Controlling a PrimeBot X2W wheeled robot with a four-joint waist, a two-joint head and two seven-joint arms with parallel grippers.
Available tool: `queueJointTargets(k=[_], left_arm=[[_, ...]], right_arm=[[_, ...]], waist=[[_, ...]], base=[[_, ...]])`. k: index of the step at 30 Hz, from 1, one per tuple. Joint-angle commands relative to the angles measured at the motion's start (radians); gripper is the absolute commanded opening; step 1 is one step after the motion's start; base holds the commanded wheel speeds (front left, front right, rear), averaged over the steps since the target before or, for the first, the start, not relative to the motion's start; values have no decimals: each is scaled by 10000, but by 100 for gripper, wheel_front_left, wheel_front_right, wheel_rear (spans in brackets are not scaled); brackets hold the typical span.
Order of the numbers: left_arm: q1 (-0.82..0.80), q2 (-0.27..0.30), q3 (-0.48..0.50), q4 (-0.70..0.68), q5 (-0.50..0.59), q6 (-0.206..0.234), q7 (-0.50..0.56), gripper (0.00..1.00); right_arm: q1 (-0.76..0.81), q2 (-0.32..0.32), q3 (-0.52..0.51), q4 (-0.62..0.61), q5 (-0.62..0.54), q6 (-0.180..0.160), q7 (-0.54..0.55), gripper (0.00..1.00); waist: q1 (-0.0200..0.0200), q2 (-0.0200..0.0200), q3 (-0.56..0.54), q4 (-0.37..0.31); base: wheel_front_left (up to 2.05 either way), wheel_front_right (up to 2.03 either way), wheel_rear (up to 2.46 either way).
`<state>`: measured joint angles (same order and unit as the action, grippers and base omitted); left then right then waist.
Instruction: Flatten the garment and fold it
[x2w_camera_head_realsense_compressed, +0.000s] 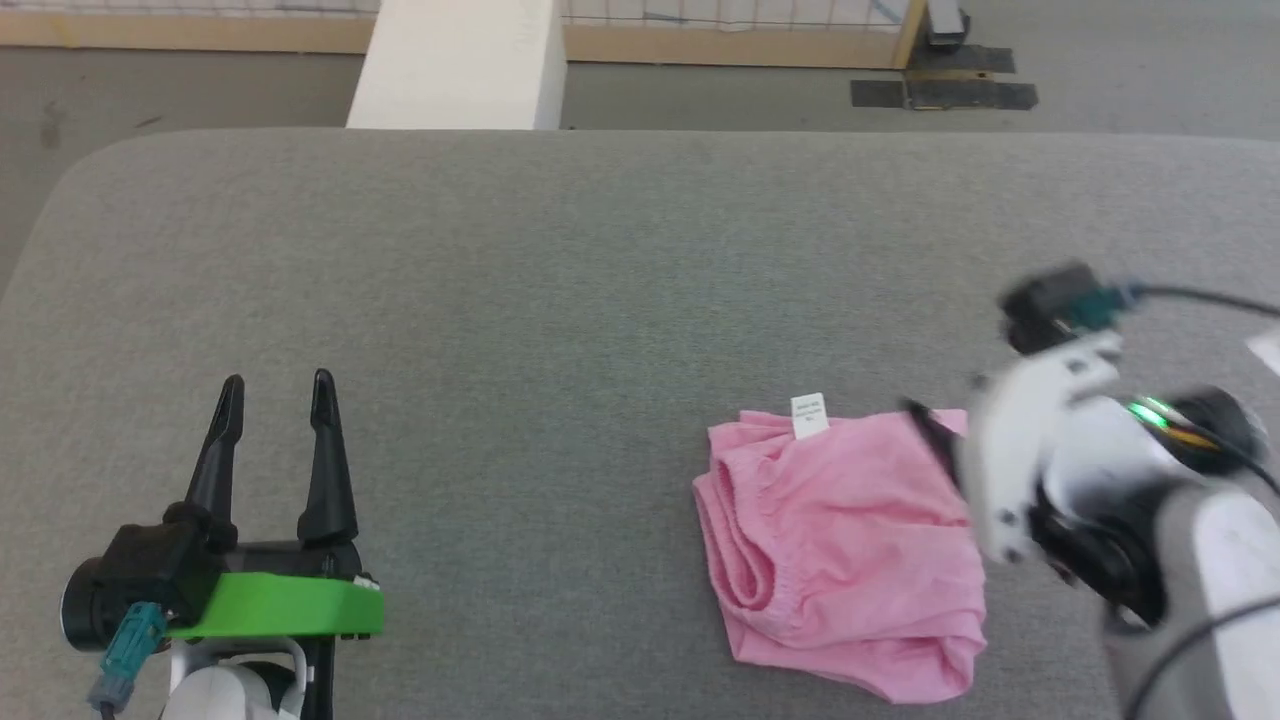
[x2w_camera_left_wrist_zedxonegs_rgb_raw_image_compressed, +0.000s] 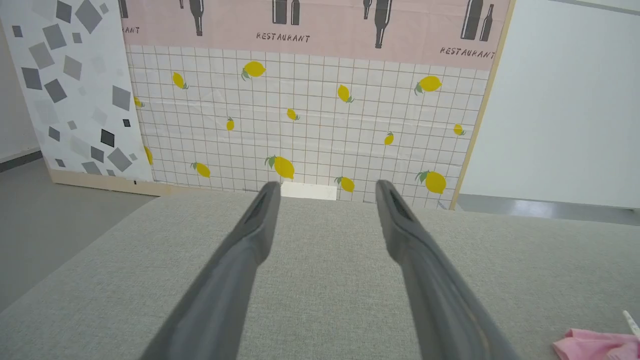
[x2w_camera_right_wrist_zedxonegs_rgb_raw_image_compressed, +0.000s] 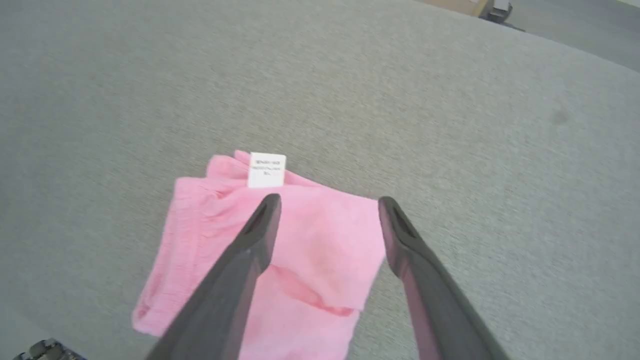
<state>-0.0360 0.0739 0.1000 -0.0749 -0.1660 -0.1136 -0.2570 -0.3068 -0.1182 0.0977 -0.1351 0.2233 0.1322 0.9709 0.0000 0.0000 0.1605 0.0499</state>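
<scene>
The right tool (x2w_camera_right_wrist_zedxonegs_rgb_raw_image_compressed: 327, 205) is released, its two dark fingers spread wide with nothing clasped between them. It hangs over the garment (x2w_camera_right_wrist_zedxonegs_rgb_raw_image_compressed: 320, 245), with the left fingertip over the pink cloth and the right one at the cloth's edge. The tips do not touch the fabric. In the head view this arm is blurred, and one dark finger shows over the garment's (x2w_camera_head_realsense_compressed: 850, 540) far right corner.

The garment is light pink, thin and soft. It lies folded into a rough rectangle on the right near part of the grey counter (x2w_camera_head_realsense_compressed: 600, 300), with rumpled, gathered edges along its left side and near end. Its small white label (x2w_camera_head_realsense_compressed: 809, 415) stands out at the far edge and is also clear in the right wrist view (x2w_camera_right_wrist_zedxonegs_rgb_raw_image_compressed: 267, 170).

Well apart to the left, the left tool (x2w_camera_head_realsense_compressed: 277, 385) is also released. Its fingers are spread and empty and point away from the robot above bare counter. A pink corner of the garment (x2w_camera_left_wrist_zedxonegs_rgb_raw_image_compressed: 590, 345) shows at the lower right of its wrist view.

Beyond the counter's far edge stand a white block (x2w_camera_head_realsense_compressed: 455, 65) and a lemon-patterned panel (x2w_camera_left_wrist_zedxonegs_rgb_raw_image_compressed: 310, 115).
</scene>
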Motion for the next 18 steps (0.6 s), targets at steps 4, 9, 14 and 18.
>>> queueJointTargets(k=[4,9,14,18], left_arm=[[-3,77,0,-74,80,-76,-47,100],[-42,139,-22,-42,81,-93,-47,100],[-85,167,-37,-7,57,-106,-47,100],[-115,222,-9,32,32,-114,-47,100]], right_arm=[[1257,-63,-729,79,-865,-15,-190,100],[2034,368,-738,798,-986,-15,-683,100],[2141,537,-386,1704,-1138,-15,-989,100],[1964,552,-273,2244,-1216,-15,-1183,44]], waist=[[0,0,133,-161],[0,0,272,-153],[0,0,368,-66],[0,0,395,-78]], base=[[0,0,0],[0,0,0],[0,0,0],[0,0,0]])
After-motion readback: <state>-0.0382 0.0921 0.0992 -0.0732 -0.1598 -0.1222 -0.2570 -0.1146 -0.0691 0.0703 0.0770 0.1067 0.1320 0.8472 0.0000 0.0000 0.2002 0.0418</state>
